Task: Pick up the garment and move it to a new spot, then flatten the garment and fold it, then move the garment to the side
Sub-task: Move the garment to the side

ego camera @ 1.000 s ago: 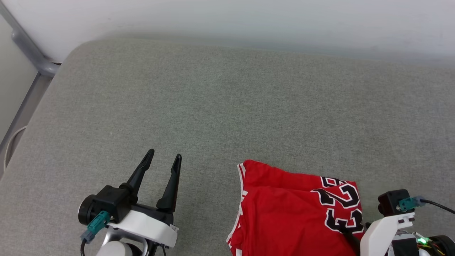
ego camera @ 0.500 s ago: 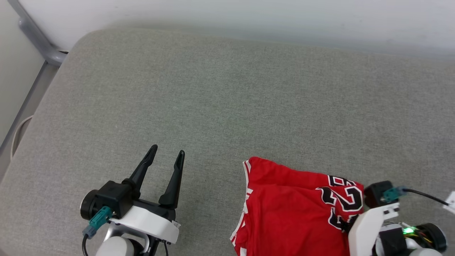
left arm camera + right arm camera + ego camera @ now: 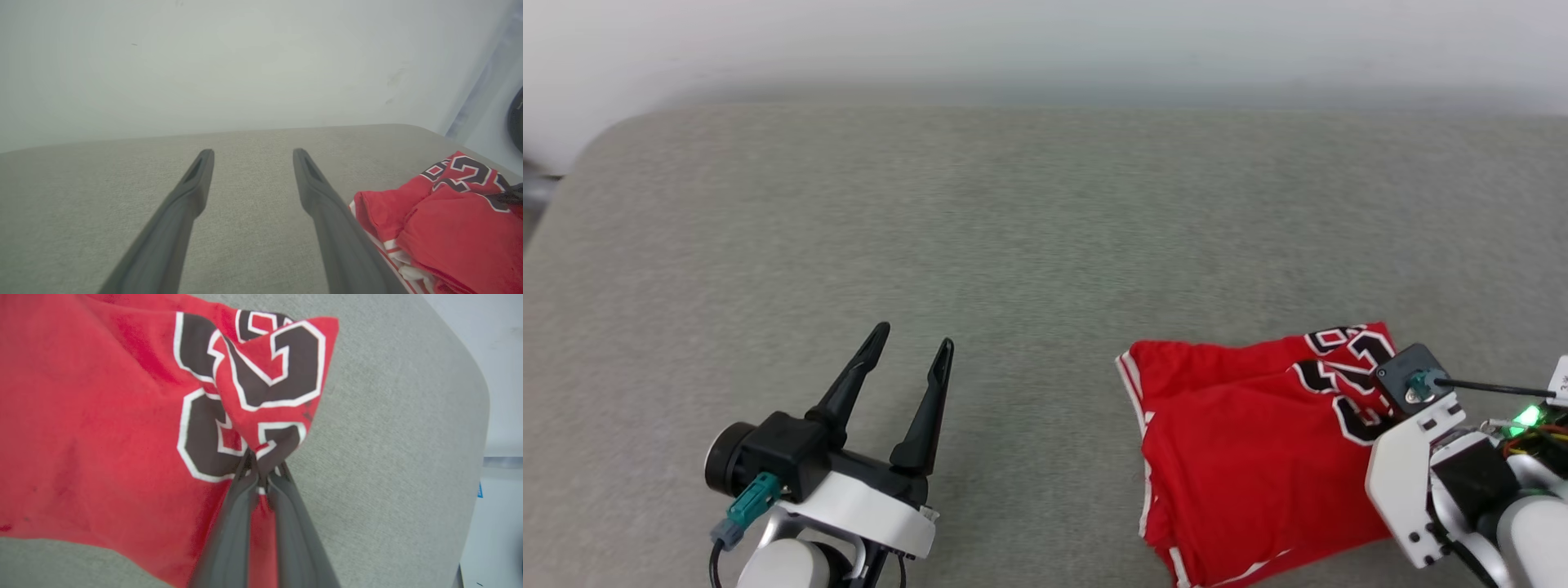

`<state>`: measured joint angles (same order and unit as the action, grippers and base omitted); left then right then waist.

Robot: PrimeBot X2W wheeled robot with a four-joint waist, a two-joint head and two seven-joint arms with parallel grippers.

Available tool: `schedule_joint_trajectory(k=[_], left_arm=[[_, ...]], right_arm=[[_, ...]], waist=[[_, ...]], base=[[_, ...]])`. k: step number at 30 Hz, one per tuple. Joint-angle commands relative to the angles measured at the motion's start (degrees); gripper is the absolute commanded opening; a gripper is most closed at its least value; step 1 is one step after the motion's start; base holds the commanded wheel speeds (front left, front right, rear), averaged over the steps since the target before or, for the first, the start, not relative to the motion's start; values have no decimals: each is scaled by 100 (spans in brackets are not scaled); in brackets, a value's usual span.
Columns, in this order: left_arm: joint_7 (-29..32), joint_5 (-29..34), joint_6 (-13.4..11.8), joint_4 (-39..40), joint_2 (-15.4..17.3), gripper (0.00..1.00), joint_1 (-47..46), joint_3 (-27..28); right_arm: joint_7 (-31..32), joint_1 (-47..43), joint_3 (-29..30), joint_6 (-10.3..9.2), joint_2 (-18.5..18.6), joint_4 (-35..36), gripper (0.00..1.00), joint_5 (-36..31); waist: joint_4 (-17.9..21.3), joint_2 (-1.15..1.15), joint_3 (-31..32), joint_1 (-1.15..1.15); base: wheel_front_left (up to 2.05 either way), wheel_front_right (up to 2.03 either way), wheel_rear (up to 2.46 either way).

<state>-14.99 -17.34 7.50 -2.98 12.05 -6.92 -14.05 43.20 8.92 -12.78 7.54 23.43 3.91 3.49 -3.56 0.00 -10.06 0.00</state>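
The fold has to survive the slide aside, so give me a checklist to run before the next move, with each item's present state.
1. Grip of the right gripper on the red jersey T-shirt with black white-outlined number: ok; jaws shut on a pinch of fabric at the number.
2. All folded layers caught: cannot tell; the pinch hides them.
3. Fold tidy: not ok; the pinched corner bunches into a peak.
4. Free left gripper out of the way: ok; open, empty, apart from the T-shirt.
5. Room on the grey fabric cushion: ok; bare fabric spreads to the T-shirt's left.
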Motion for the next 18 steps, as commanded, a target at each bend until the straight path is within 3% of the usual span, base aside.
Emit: schedule_joint_trajectory(k=[1,2,7,9,10,18], left_arm=[[-26,13,-4,77,23,100,-89,-43],[-25,50,-4,203,89,100,-179,-110],[-20,-32,-4,431,182,100,-459,-362],[-20,-11,-4,510,258,100,-589,-460],[-20,47,-4,628,391,100,-806,-611],[238,164,-4,1159,784,100,-1383,-918]], right_arm=[[16,175,-99,-11,241,72,0,-65],[71,427,-289,-11,650,131,0,-86],[-140,903,-254,-11,1386,-86,0,-87],[-274,1095,-128,-11,1535,-297,0,-62],[-543,1289,66,-11,1789,-694,0,-115],[-1589,1741,677,-12,2054,-2118,0,-528]], waist=[[419,0,-105,0],[817,0,-288,0],[1373,0,-712,0],[1547,0,-903,0],[1760,0,-1198,0],[1952,0,-1971,0]], base=[[0,0,0],[0,0,0],[0,0,0],[0,0,0],[0,0,0],[0,0,0]])
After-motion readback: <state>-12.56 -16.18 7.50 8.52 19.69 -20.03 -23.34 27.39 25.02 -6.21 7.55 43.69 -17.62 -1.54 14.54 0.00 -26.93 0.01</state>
